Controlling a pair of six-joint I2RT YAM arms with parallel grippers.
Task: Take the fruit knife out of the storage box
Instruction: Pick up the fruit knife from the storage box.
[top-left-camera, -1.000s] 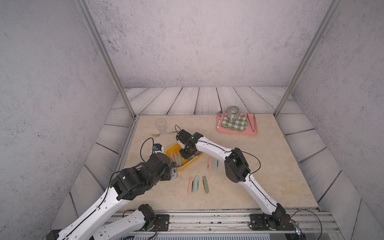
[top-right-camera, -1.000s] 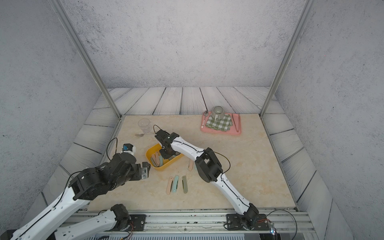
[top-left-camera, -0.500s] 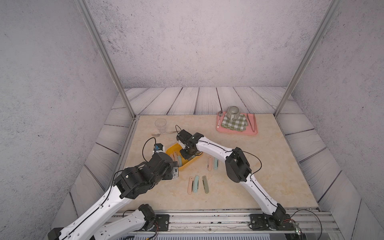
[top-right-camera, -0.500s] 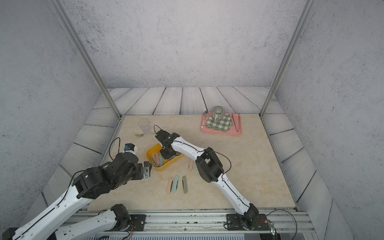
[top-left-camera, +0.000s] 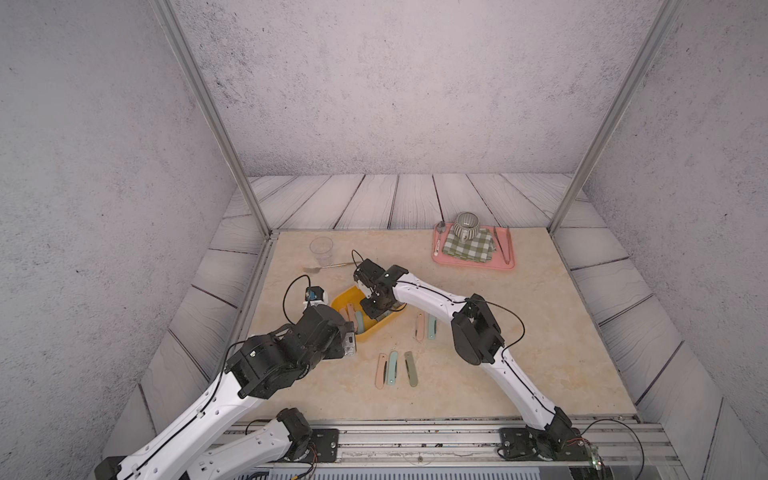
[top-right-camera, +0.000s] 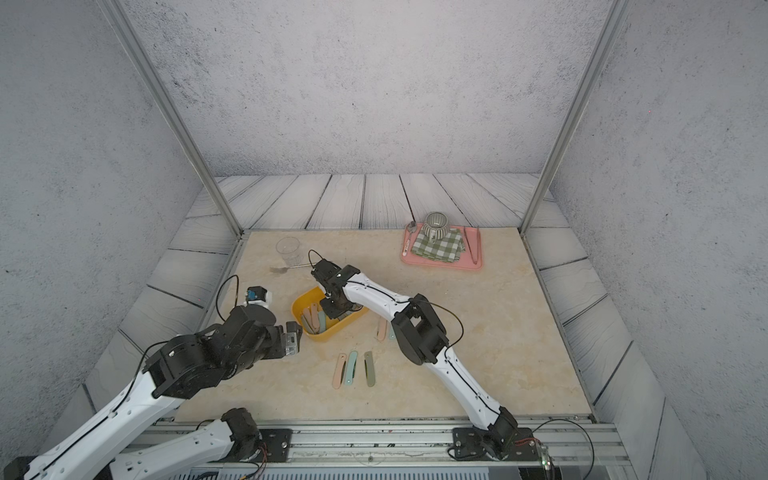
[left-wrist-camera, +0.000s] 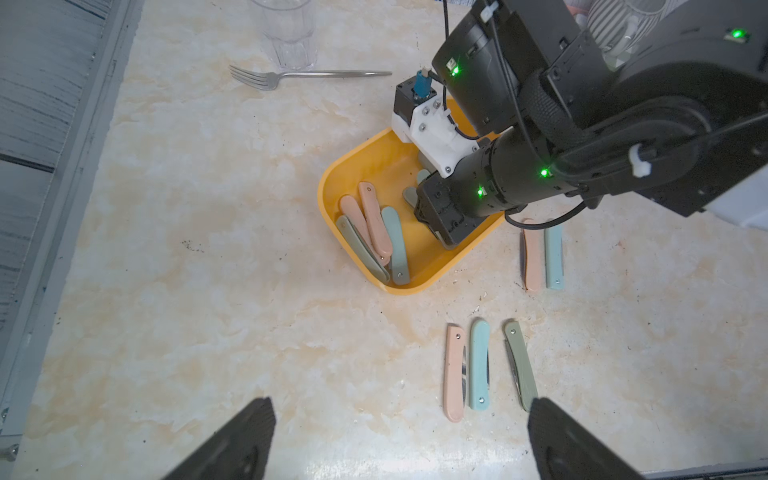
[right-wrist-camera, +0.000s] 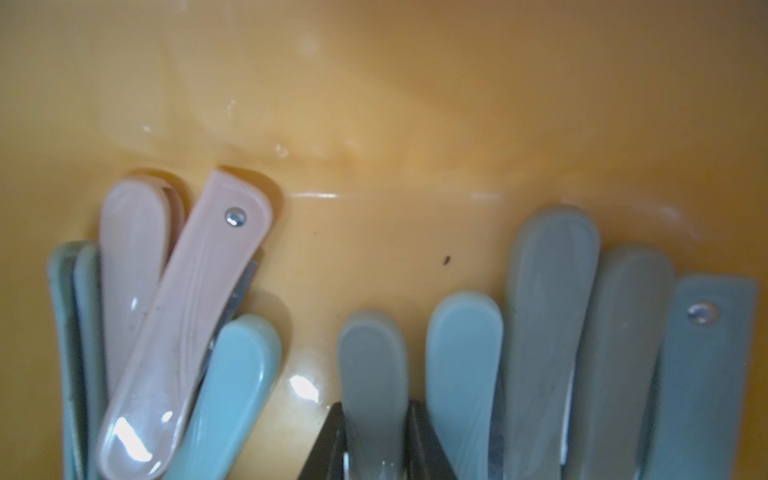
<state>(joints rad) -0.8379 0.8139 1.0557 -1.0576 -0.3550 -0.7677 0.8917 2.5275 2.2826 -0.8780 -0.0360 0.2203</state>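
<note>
Right gripper (right-wrist-camera: 376, 440) is reaching down into the yellow-orange plastic storage box, a rounded-cornered tub with low walls (left-wrist-camera: 332, 183), and is clamping its two black fingers (right-wrist-camera: 328, 444) on a grey-green folding fruit knife with a rounded plastic handle (right-wrist-camera: 372, 361). The handle is sitting squarely between the jaws, with both of them pressing on it. This knife is lying low inside the tub, not yet raised above the walls. The grasp looks made, so lifting it and carrying it out is what is left of this pick.

Four more folded grey and blue knives (right-wrist-camera: 548, 316) are lying side by side next to it. Across a bare strip of the tub floor, a loose heap of pink, blue and green knives (right-wrist-camera: 187, 316) is resting together.

Five folded knives are already lying outside on the beige marbled tabletop (left-wrist-camera: 208, 311). A row of three, pink, blue and green (left-wrist-camera: 479, 365), is lying apart from the tub, and a pink and blue pair (left-wrist-camera: 533, 257) is lying just beside it. The work therefore looks partly done, with several knives waiting in the tub.

Meanwhile the left gripper (left-wrist-camera: 399, 403) is hovering over the table near the tub with its jaws spread wide, holding nothing.
</note>
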